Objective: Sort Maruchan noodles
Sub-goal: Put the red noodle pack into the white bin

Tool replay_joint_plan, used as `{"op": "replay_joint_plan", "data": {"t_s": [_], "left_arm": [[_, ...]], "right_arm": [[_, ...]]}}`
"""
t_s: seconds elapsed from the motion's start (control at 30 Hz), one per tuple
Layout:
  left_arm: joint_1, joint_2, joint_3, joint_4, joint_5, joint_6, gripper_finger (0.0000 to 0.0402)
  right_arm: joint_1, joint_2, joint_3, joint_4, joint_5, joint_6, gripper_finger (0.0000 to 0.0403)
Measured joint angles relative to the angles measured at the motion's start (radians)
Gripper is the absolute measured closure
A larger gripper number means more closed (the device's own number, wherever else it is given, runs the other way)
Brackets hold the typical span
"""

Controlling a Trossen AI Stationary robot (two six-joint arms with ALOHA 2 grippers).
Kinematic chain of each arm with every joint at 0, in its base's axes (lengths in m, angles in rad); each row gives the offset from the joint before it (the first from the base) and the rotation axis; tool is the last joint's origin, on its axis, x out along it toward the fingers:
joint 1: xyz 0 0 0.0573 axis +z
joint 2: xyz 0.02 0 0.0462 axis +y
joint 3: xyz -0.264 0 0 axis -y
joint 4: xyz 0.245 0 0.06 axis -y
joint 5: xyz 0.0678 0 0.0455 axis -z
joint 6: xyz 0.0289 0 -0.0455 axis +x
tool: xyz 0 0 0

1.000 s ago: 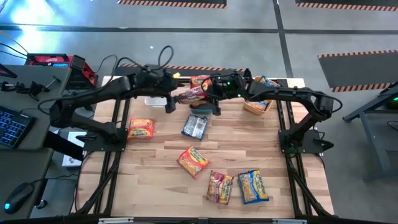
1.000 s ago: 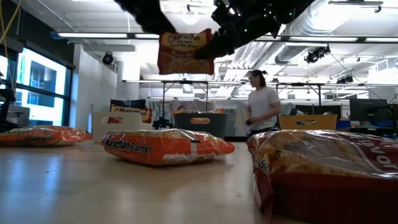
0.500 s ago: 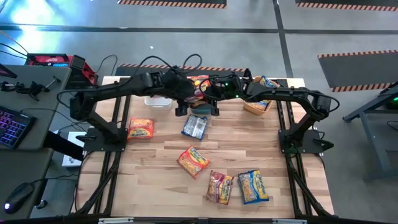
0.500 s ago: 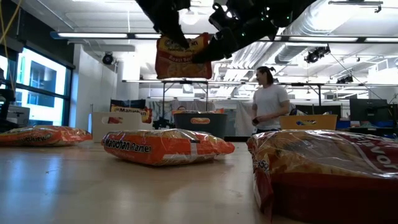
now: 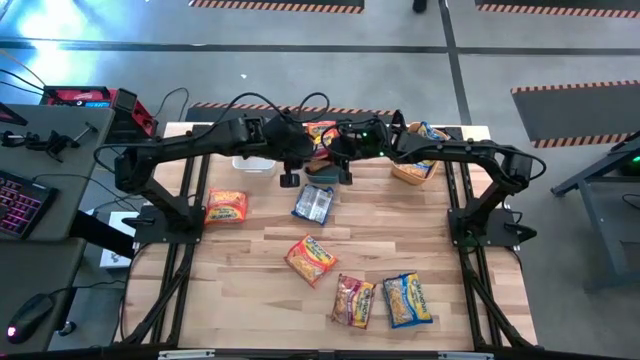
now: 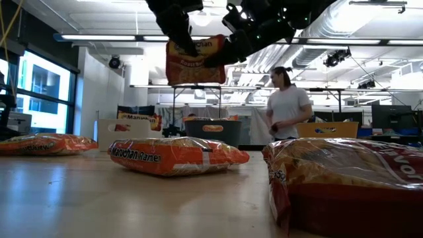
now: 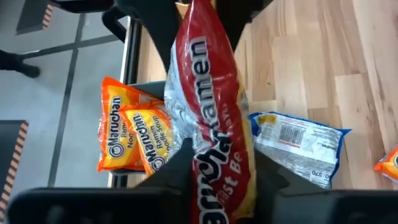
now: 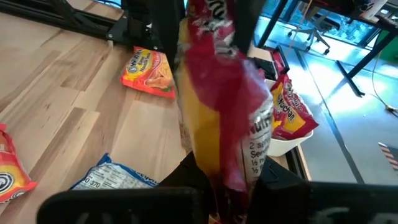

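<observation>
Red ramen packet (image 6: 195, 61) hung high above the worktop (image 5: 250, 260), near the far-edge bins. Pinched from opposite ends by left tool (image 5: 297, 152) and right tool (image 5: 335, 153), both clamped on it.

**Left gripper joins the hold on red packet**

1 s ago the left gripper (image 5: 298, 152) hung apart from the red packet (image 6: 195, 61), w/ only the right gripper (image 5: 333, 152) holding it. Left arm has since swung in; its fingers (image 7: 177, 163) now clamp the packet's other end. In bkgd, person (image 6: 285, 106) has stepped rightward.
</observation>
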Motion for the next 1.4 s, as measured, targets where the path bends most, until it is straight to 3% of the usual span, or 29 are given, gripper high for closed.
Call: {"op": "replay_joint_plan", "data": {"t_s": [0.23, 0.43, 0.6, 0.7, 0.87, 1.0, 1.17, 1.4], "left_arm": [[0.001, -0.005, 0.000, -0.010, -0.025, 0.030, 0.0393], [0.005, -0.019, 0.000, -0.056, -0.046, 0.048, 0.0400], [0.025, -0.041, 0.000, -0.161, -0.065, 0.018, 0.0400], [0.050, -0.060, -0.027, -0.201, -0.072, -0.017, 0.0401], [0.094, -0.141, -0.175, -0.188, -0.116, -0.016, 0.0401], [0.148, -0.229, -0.332, -0.098, -0.144, 0.091, 0.0401], [0.266, -0.299, -0.492, 0.064, -0.138, 0.279, 0.0401], [0.422, -0.305, -0.573, 0.095, 0.009, 0.440, 0.0401]], "right_arm": [[0.001, 0.000, 0.000, 0.010, 0.044, 0.019, 0.0337], [0.001, -0.003, 0.000, 0.019, 0.054, 0.014, 0.0276], [0.001, -0.030, 0.000, 0.010, 0.164, -0.010, 0.0259], [-0.001, -0.061, 0.000, -0.022, 0.239, -0.016, 0.0274], [-0.021, -0.094, 0.000, -0.104, 0.251, -0.050, 0.0335], [-0.043, -0.094, 0.000, -0.108, 0.251, -0.053, 0.0393], [-0.067, -0.094, 0.000, -0.088, 0.252, -0.052, 0.0384], [-0.072, -0.094, 0.000, -0.076, 0.245, -0.056, 0.0401]]}}
